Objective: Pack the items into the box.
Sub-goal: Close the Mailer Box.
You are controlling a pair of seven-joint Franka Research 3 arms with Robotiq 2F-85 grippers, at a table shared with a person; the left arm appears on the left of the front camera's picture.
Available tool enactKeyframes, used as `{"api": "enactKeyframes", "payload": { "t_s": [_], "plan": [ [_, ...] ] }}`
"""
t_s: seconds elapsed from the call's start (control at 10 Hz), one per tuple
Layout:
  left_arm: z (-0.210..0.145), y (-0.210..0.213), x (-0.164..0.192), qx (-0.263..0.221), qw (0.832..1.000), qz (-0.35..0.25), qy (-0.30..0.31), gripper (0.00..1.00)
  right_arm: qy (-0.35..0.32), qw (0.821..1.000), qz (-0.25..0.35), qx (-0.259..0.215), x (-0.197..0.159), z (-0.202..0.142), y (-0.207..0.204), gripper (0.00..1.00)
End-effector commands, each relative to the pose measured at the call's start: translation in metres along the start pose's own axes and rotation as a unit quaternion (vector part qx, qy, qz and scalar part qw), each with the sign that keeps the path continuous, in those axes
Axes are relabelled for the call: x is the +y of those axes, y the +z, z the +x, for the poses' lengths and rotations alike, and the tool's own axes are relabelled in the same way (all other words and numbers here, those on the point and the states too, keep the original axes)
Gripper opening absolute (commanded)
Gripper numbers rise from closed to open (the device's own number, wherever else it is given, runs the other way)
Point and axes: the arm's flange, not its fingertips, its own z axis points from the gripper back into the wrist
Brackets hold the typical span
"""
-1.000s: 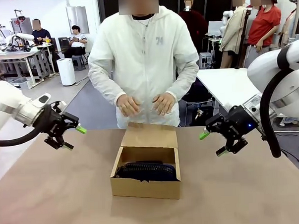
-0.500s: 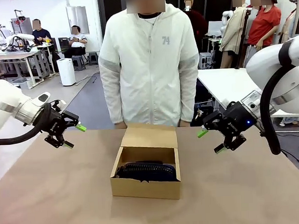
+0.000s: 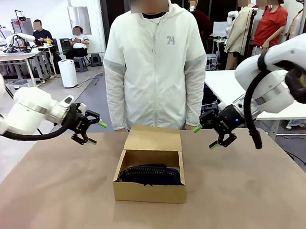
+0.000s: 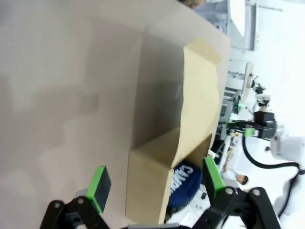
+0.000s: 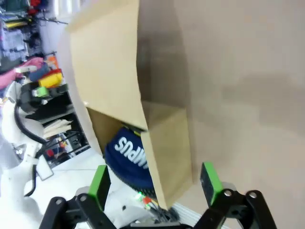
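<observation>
- Left tool [image 3: 96, 133]: 1, jaws wide open, nothing between the green pads. It hangs above the desk [image 3: 55, 200], just left of the box's far left corner, fingers aimed right.
- Right tool [image 3: 205, 137]: 1, also wide open and empty. It hangs above the desk just right of the box's far right corner, fingers aimed left.
- 2 tools in all, facing each other with the flap between them; neither touches the box.
- Box [image 3: 149, 192]: 1, brown carton, mid-desk, lid open.
- Flap [image 3: 154, 139]: 1, rises from the box's far edge and leans back toward the person.
- Pouch [image 3: 148, 175]: 1, navy, lying inside the box with a ribbed zipper edge on top. It covers most of the box floor that shows.
- Left arm [image 3: 36, 112]: comes in from the left edge, forearm roughly level, wrist pointing at the box.
- Right arm [image 3: 266, 86]: comes in from the right edge, bends down and inward, black cable looped under it.
- Left wrist view: open tool [image 4: 157, 179] frames a box corner [image 4: 147, 186]; pouch [image 4: 183, 183] with white print peeks out under the flap.
- Right wrist view: open tool [image 5: 154, 181] frames the other corner [image 5: 167, 152]; pouch [image 5: 126, 150] with white print sits inside.
- Person [image 3: 153, 64]: 1 at the far side, white jacket, arms hanging straight down.
</observation>
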Motion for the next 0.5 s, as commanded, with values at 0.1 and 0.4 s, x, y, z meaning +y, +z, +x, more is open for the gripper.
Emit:
{"api": "enactKeyframes", "payload": {
  "t_s": [0.1,0.4],
  "plan": [
    [0.027,-0.053,0.008,-0.007,0.997,-0.077,-0.005,1.00,-0.056,0.996,0.062,0.008,0.003,0.053,-0.052,1.00],
    [0.027,-0.059,0.010,-0.010,0.998,-0.064,0.009,1.00,-0.051,0.997,0.055,0.021,-0.010,0.048,-0.058,1.00]
  ]
}}
